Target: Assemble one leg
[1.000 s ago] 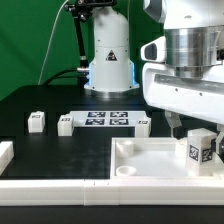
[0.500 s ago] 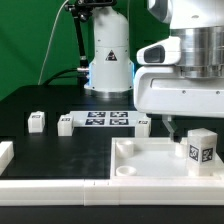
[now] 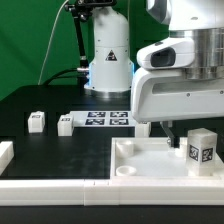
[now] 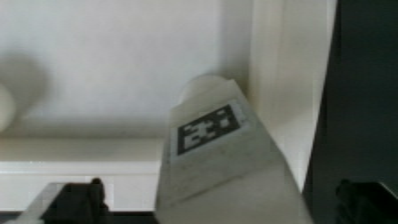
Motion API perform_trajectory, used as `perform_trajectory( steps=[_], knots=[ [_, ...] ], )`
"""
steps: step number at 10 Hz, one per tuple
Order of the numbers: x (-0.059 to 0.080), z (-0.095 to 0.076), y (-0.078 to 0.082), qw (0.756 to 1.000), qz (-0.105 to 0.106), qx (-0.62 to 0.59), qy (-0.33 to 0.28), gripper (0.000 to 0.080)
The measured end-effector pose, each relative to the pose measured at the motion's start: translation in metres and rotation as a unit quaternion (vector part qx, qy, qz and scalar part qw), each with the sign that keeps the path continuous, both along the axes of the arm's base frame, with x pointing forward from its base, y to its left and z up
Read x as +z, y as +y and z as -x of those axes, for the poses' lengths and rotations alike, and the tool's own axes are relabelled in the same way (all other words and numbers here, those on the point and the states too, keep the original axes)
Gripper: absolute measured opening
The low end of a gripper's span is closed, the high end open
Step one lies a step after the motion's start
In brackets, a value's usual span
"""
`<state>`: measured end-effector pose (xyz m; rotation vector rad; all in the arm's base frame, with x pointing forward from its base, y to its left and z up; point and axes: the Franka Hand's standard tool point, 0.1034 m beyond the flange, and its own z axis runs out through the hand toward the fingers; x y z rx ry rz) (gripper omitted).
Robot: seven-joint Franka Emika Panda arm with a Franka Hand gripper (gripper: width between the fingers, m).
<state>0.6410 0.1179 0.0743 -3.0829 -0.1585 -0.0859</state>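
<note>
Wrist view: the small white plastic rectangular leg (image 4: 222, 150) with a black-and-white square marker tag on its face stands between the two dark fingertips (image 4: 75, 198), nearer the camera than anything else; clear gaps show on both sides, so the jaws are released and touch nothing.
Gripper: the two-finger gripper (image 4: 217, 200) straddles the leg, its tips near the leg's top rather than low against its body.
Leg position: in the exterior view the leg (image 3: 201, 150) stands upright inside the large white square tray (image 3: 150, 152), close to the tray's front-right corner wall, below the arm's broad white wrist housing (image 3: 185, 95).
Step in hand, as judged: either a grasp about to close or a release just made; the frames alone do not settle which.
Doing it well: keep the leg centred between the jaws so both pads meet its flat sides at once; an uneven close would likely tip the block against the tray wall.
Round socket: a round corner socket (image 3: 125, 171) sits in the tray's front corner, well apart from the jaws.
Beyond the jaws: four small white blocks (image 3: 37, 121) (image 3: 66, 124) and the flat white marker board (image 3: 108, 119) lie on the black table (image 3: 60, 150), untouched.
</note>
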Motion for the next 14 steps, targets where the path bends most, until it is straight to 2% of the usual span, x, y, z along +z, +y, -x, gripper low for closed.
perform_trajectory(
  steps=[1, 2, 3, 5, 9, 11, 14],
  knots=[
    [0.0000, -0.0001, -0.0005, 0.999, 0.002, 0.039, -0.002, 0.0649],
    [-0.0001, -0.0003, -0.0021, 0.998, 0.003, 0.056, -0.003, 0.0563],
    [-0.0001, -0.0003, -0.0022, 0.999, 0.003, 0.053, -0.003, 0.0563],
    [-0.0001, -0.0003, -0.0021, 0.999, 0.003, 0.053, -0.003, 0.0289],
    [-0.0002, -0.0003, -0.0022, 0.999, 0.002, 0.033, -0.002, 0.0290],
    [-0.0002, 0.0002, -0.0008, 0.998, -0.005, -0.070, 0.002, 0.0290],
    [-0.0004, 0.0005, -0.0012, 0.980, -0.010, -0.198, 0.008, 0.0290]
  ],
)
